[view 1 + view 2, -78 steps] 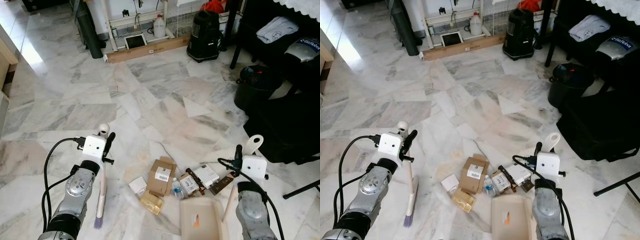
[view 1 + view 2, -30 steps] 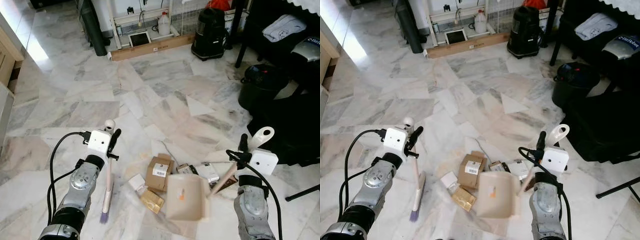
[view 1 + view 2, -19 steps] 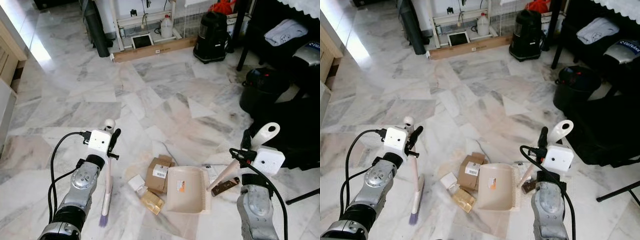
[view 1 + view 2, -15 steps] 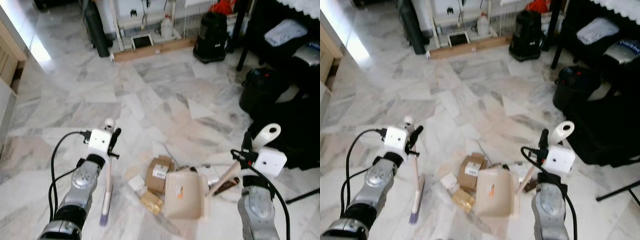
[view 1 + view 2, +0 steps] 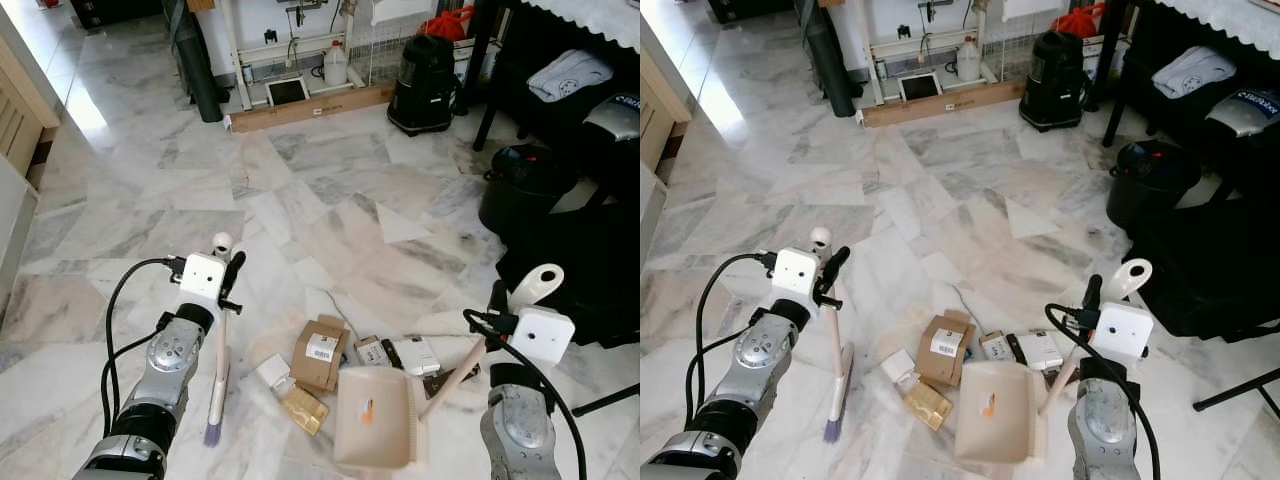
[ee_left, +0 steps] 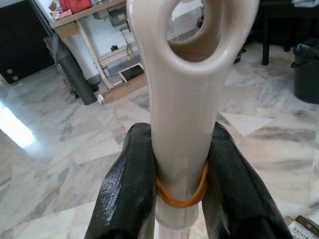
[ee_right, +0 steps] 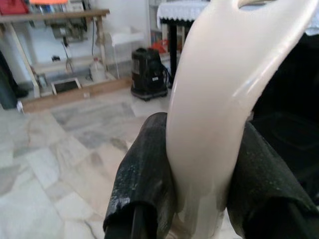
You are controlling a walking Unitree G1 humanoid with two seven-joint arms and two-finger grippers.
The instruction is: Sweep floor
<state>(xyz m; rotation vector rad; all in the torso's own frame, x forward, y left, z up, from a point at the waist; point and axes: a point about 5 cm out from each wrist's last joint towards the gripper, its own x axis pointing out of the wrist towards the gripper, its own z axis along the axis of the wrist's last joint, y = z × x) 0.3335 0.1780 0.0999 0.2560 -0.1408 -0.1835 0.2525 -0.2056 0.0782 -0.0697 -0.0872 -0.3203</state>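
Left eye view showed a marble floor with a cluster of litter at the 6 o'clock position of the frame. The left gripper, at 8 o'clock, was clenched on the handle of a hand brush; the brush pointed downward, its purple bristle end at the floor just beside the litter. In the left wrist view, both black fingers pressed against the cream handle, which carried an orange rubber band.

The right gripper, at 4 o'clock, was clenched on the handle of a beige dustpan. The pan body lay at 6 o'clock, touching the near edge of the litter, with its handle rising toward the gripper. In the right wrist view, the fingers gripped the cream handle on both sides.

The litter consisted of a brown cardboard box with a white label, a small white box, a gold packet and a white flat box. The brush head lay at 9 o'clock from the cardboard box.

At 1 o'clock stood a black vacuum cleaner. A black bin stood at 3 o'clock.
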